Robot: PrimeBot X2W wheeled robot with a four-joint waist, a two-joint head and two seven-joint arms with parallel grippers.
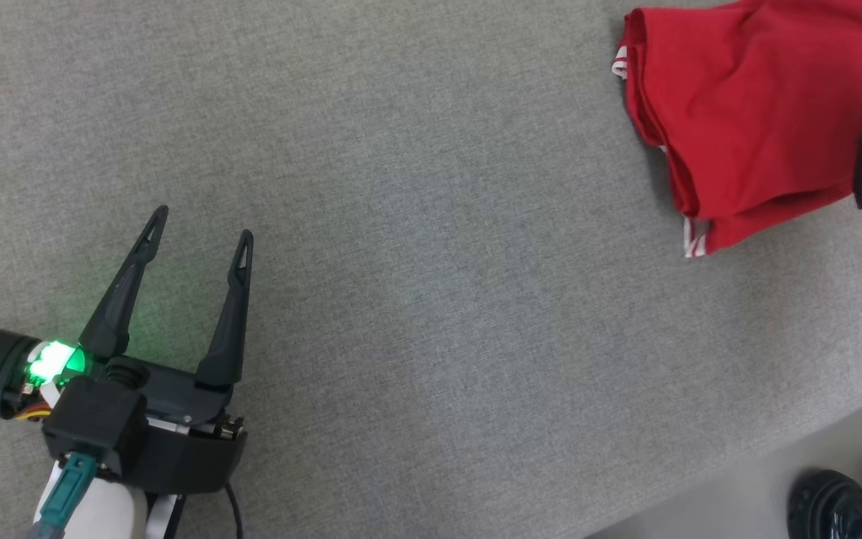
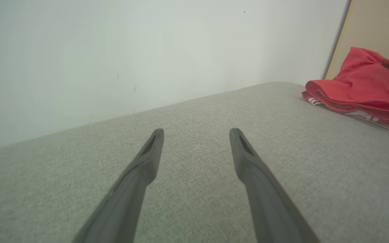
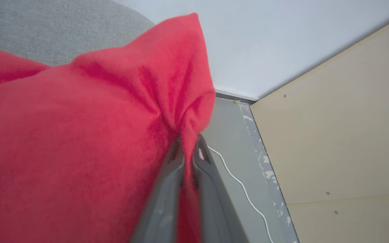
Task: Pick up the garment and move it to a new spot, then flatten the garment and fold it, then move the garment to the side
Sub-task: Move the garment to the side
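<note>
At the lower left of the head view, the left gripper (image 1: 203,224) hovers over the grey, fabric-covered table (image 1: 431,299). Its two long dark fingers are spread wide with nothing between them, so the jaws are released. A green light (image 1: 53,363) glows at the base of this gripper. In the left wrist view, the same parted fingers point along bare grey fabric toward a pale wall (image 2: 113,50).

The middle of the table carries nothing.

Further right, at the table's upper right corner in the head view, lies the crumpled red fabric garment with white striped trim (image 1: 753,112), bunched into loose folds. At its right side, the right gripper (image 3: 190,145) has its jaws clenched on a pinch of the red cloth. In the right wrist view, that cloth rises in a gathered peak above the two closed fingers.

Beyond the cloth in the right wrist view, a thin white cable (image 3: 241,185) lies on the grey floor beside a beige panel (image 3: 333,135).

At the lower right of the head view, past the table's rounded edge, a person's black glossy shoes (image 1: 835,505) stand on the pale floor.
</note>
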